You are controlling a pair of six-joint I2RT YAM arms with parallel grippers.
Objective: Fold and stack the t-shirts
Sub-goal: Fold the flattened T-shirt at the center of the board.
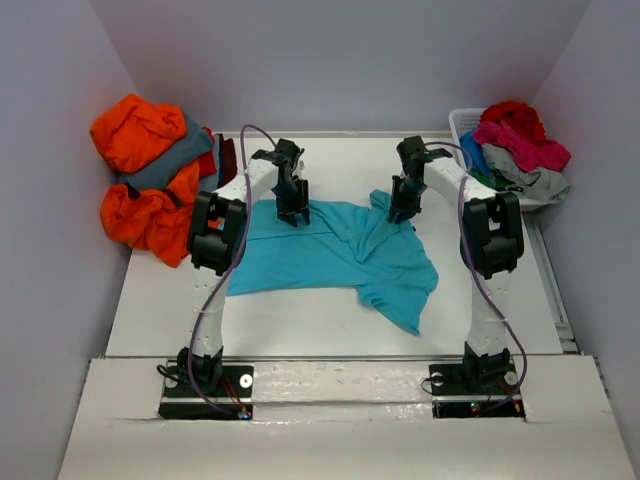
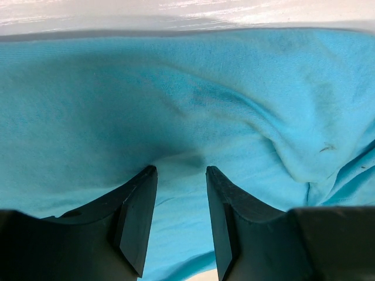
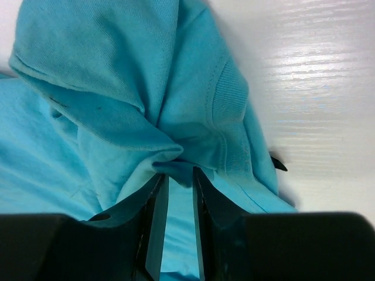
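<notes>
**A:** Layout, left to right?

**B:** At far left, a crumpled heap of orange and slate-grey cloth shirts (image 1: 145, 180). The turquoise short-sleeved cloth t-shirt (image 1: 320, 255) lies spread mid-table on the white table (image 1: 330, 335), between the arms. At far right, the white slatted plastic basket (image 1: 460, 121) holds more.

**A:** Fingers?

**B:** The left gripper (image 2: 180, 171) presses on the far edge with its fingers apart and nothing pinched, likely pinning the cloth. The right gripper (image 3: 179, 174) pinches a bunched fold beside the collar, fingers nearly together, probably to pull that rumpled side flat.
</notes>
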